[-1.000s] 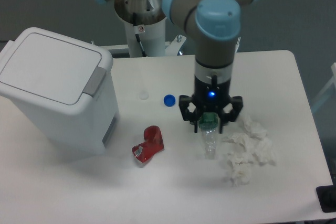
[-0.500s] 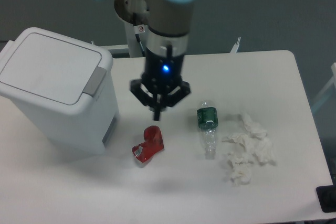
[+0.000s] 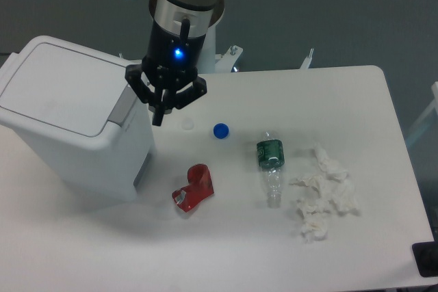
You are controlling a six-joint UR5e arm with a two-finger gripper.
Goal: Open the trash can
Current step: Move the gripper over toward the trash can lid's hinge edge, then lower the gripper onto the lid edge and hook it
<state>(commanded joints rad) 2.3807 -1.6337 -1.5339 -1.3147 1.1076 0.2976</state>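
1. The bin (image 3: 68, 114) fills the left side of the frame, a big white box standing on the table (image 3: 356, 100) with its flat lid down and shut.
2. A grey tab (image 3: 123, 106) sits on the bin's right rim, facing the middle of the table.
3. The arm (image 3: 185, 5) comes down from the top centre, with a blue light glowing on its wrist.
4. The gripper (image 3: 159, 117) hangs just right of the grey tab, pointing down; its dark fingers look drawn together into one narrow tip, and nothing is held between them.
5. Whether the tip touches the tab or the bin wall cannot be told from this view.
6. A small blue cap (image 3: 220, 130) lies on the table right of the gripper, near the frame's centre.
7. A faint clear ring (image 3: 187, 125) lies between the gripper tip and the cap.
8. A red crumpled piece (image 3: 194, 188) lies below centre, just right of the bin's lower corner.
9. A clear bottle (image 3: 271, 169) with a green label lies on its side right of centre, neck toward the top of the frame.
10. Crumpled white tissue (image 3: 321, 195) lies at the lower right, just beside the bottle.
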